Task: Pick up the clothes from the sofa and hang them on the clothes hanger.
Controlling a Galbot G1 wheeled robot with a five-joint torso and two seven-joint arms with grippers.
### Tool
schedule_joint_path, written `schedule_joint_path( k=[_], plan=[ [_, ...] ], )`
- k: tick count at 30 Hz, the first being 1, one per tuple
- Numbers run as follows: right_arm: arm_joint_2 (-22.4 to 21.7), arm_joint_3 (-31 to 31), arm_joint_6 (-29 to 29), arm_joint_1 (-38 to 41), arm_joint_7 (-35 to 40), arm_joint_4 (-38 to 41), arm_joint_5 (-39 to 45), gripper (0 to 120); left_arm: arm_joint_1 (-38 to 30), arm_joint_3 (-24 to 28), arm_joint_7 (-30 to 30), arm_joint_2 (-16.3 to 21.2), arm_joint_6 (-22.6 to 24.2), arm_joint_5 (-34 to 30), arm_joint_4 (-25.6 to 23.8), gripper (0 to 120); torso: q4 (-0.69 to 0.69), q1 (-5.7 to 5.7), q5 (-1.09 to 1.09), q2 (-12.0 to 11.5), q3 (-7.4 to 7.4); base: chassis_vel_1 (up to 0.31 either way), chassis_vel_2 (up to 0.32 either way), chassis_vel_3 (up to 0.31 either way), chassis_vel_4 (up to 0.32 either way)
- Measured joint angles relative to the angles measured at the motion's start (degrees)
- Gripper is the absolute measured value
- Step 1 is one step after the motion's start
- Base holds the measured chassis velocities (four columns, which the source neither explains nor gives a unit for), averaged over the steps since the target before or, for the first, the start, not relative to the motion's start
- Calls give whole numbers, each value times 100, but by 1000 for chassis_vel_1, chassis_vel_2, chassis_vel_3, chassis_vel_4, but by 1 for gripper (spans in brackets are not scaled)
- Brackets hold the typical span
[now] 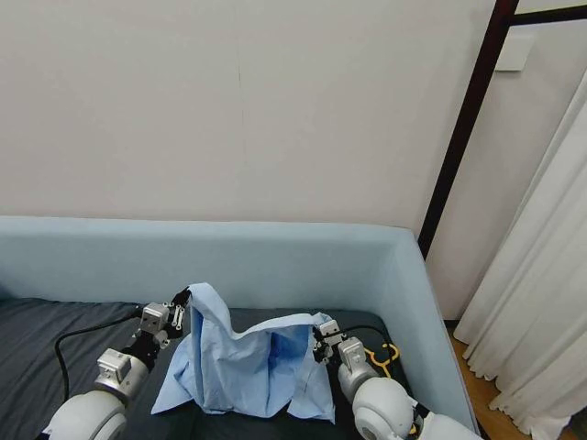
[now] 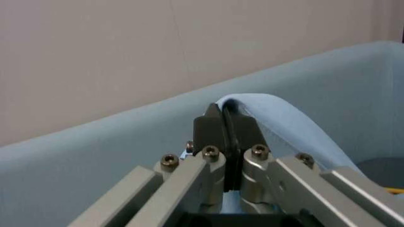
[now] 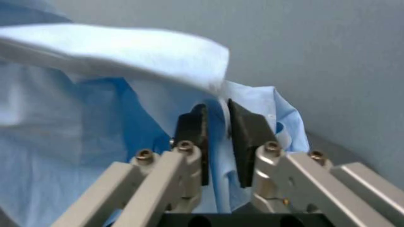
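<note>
A light blue shirt (image 1: 240, 362) hangs between my two grippers above the dark sofa seat (image 1: 55, 330). My left gripper (image 1: 183, 302) is shut on the shirt's left top corner; in the left wrist view its black pads (image 2: 211, 130) pinch the blue cloth (image 2: 277, 113). My right gripper (image 1: 319, 337) is opening around the shirt's right edge, and in the right wrist view the fabric (image 3: 126, 52) runs between the pads (image 3: 243, 127). A yellow clothes hanger (image 1: 385, 355) lies on the seat beside the right arm.
The sofa's pale blue backrest (image 1: 275, 257) and right armrest (image 1: 422, 312) enclose the seat. A plain wall rises behind. A dark vertical pole (image 1: 459, 137) stands at the right, with white curtains (image 1: 541, 302) beyond it and wooden floor below.
</note>
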Motion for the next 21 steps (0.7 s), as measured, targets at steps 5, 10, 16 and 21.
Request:
schedule_joint_path(
  k=[5, 10, 16, 21],
  plan=[
    [-75, -3, 3, -44, -14, 150, 2, 36, -56, -84, -1, 97, 4, -112, -95, 0, 0, 0, 0, 0, 0, 0, 0, 0, 0],
    [-112, 16, 86, -76, -95, 78, -211, 55, -76, -172, -14, 190, -3, -187, -142, 0, 0, 0, 0, 0, 0, 0, 0, 0, 0],
    [-117, 59, 224, -21, -281, -190, -531, 56, -74, -217, -55, 206, -28, -221, -208, 0, 0, 1, 1, 0, 0, 0, 0, 0, 0],
    [-140, 103, 424, -29, -437, -444, -811, 36, -108, -241, -68, 229, -42, -282, -212, 0, 0, 1, 0, 0, 0, 0, 0, 0, 0]
  ],
)
